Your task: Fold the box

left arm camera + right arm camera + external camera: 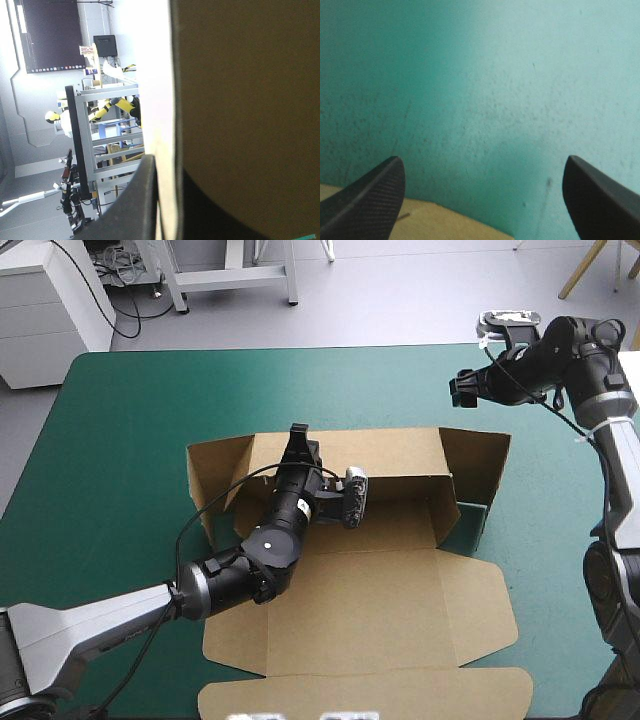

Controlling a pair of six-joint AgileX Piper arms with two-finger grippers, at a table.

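The brown box [380, 610] lies half-formed on the teal-green cover [130, 410], lid flat. Its upright far wall is pinched in the left gripper [297, 435]. The right gripper [482, 165] hangs over the cover with fingers spread, a box edge close beside it.

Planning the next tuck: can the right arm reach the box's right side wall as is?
Probably yes. The right gripper is open above bare teal-green cover beyond the box's right side wall; the left gripper, shut on the far wall, is clear.
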